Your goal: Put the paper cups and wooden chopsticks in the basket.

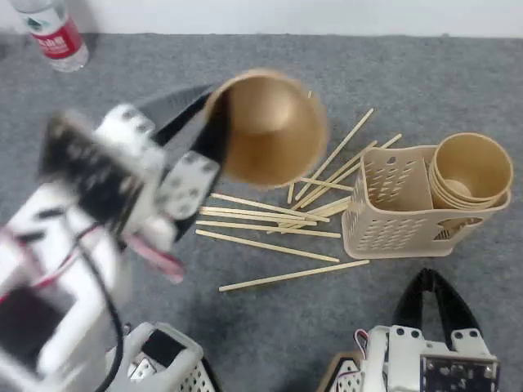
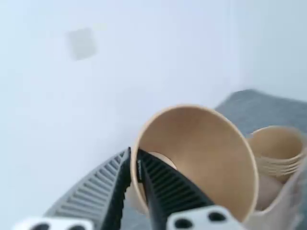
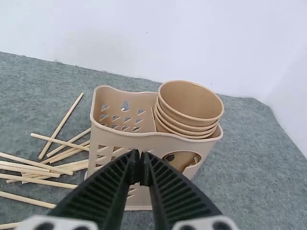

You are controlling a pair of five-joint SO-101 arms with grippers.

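Left end effector (image 2: 135,158): jaws clamped on rim of paper cup (image 2: 196,158), one finger inside, one outside. Cup held tilted, mouth sideways, high above desk (image 1: 425,73). Height likely meant to clear loose wooden chopsticks (image 1: 270,224) on way to basket (image 1: 384,224). Basket's round compartment holds stacked cups (image 1: 472,167) (other compartment looks empty). Right end effector (image 3: 140,160): jaws closed on nothing, raised, just before basket, probably waiting for chopsticks.

White plastic shells (image 1: 41,229), black cable (image 1: 113,314), ribbed black left claw (image 2: 134,155) and right claw (image 3: 139,155).
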